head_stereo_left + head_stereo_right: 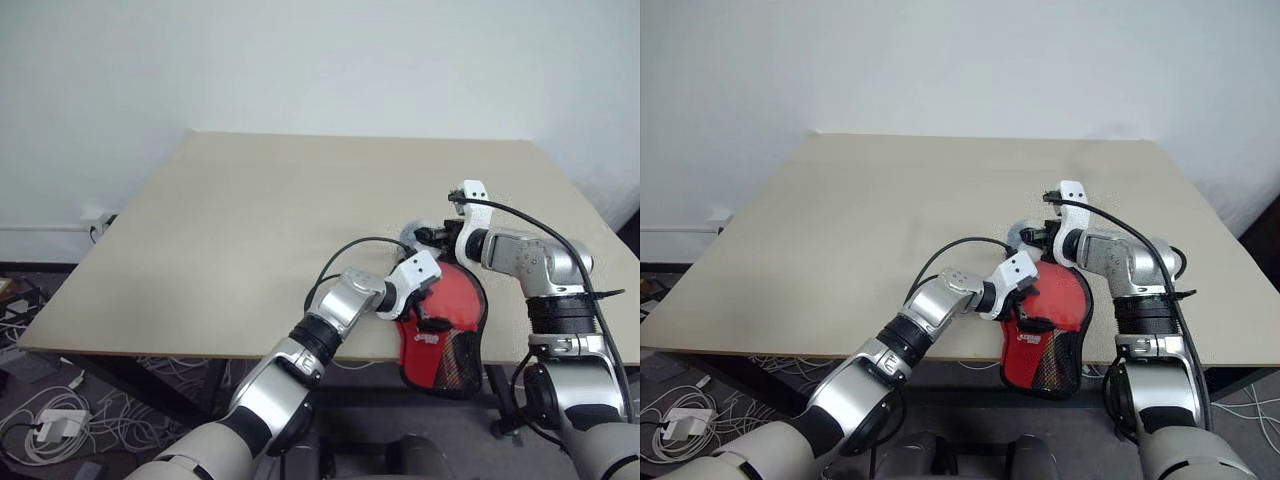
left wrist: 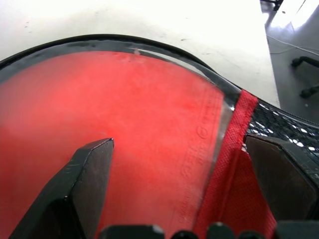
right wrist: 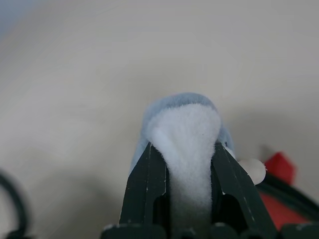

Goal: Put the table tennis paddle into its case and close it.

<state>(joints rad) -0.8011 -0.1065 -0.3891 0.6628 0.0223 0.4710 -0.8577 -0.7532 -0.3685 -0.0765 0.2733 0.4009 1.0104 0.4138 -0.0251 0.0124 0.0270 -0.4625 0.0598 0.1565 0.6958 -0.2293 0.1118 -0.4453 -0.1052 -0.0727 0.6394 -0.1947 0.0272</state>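
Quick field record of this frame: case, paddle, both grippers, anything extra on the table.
case: red case at the table's near edge, mesh end hanging over it
paddle: red face lies under the case's clear window
left gripper: open, fingers astride the case top
right gripper: shut on a soft grey-and-white lump, just beyond the case's round end
zip: cannot tell whether closed
floor: cables and a power adapter left of the table
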